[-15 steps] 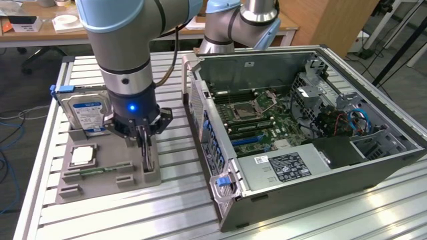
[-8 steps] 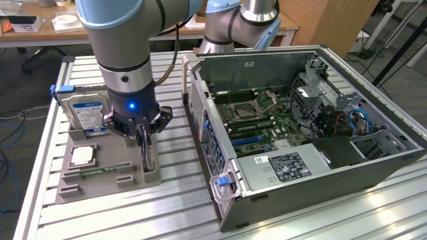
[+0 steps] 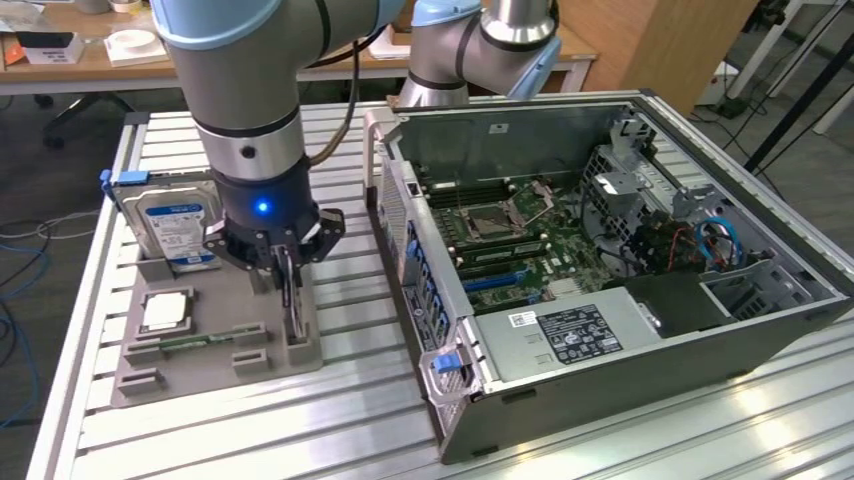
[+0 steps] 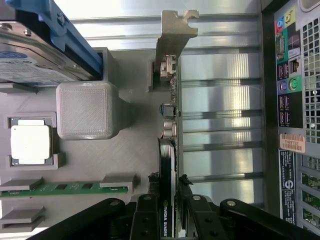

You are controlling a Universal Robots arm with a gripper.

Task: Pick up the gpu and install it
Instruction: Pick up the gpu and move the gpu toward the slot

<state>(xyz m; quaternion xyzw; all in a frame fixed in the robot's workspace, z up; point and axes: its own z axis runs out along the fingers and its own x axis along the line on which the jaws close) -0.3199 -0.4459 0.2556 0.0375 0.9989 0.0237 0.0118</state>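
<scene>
Tool [image 4: 168,181] is clamped on the gpu [image 4: 167,150]: the pads look pressed to both faces, on the black fan side near the label.

The card stands on edge in its slots in the grey fixture tray [image 3: 200,378] on the desk [image 3: 334,425], not lifted out as far as I can judge.

Risks for you:
- The grip looks off-centre, toward the end away from the silver bracket [image 4: 173,40]. The bracket end is heavier, so the card may pivot in the pads.
- The bracket sits in a slot block. Any tilt on the way out could bind it and drag the tray.
- The PC case [image 3: 747,340] rear wall is just beside the tray. A swinging bracket could clip it.

Contents:
- The tray also holds a blue-labelled hard drive [image 3: 178,225] upright in its slot, a CPU [image 3: 163,313] flat in a square pocket, and a memory stick [image 3: 200,342] lying between clips.
- The case lies open on its side with the motherboard [image 3: 514,235] exposed. I can't tell which expansion slot is free.
</scene>
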